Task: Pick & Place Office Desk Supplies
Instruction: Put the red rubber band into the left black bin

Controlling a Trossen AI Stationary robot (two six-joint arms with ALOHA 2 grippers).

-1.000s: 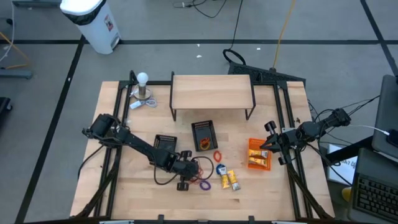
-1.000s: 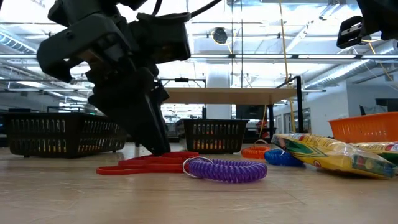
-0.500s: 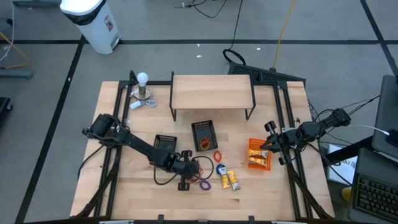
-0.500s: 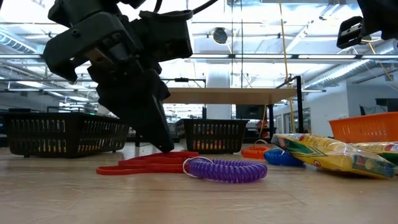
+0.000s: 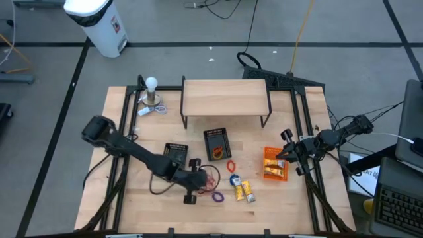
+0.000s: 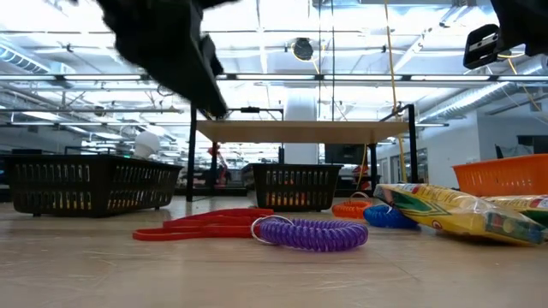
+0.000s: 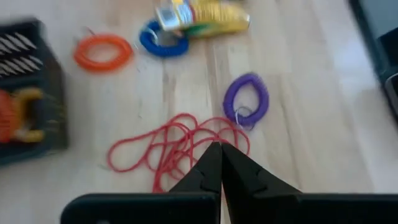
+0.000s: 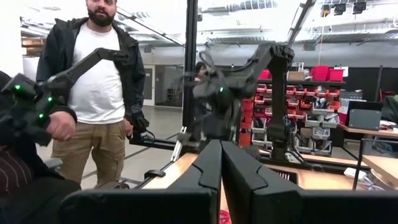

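We've got the left hand [image 7: 219,163] closed, empty, above the red band [image 7: 174,149]; purple coil [image 7: 246,99], orange band [image 7: 102,51], packets [image 5: 244,191] remain at table's 6 o'clock; right hand [image 8: 220,163] closed, idle.

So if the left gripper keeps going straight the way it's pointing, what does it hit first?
Most likely the red rubber band tangle: the left gripper, fingers shut, points right at its loops on the table. The purple coil lies just beyond. Height above them is unclear.

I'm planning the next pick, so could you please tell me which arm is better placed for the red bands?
Left: its hand is shut just above the red bands; the right hand waits at the table's edge.
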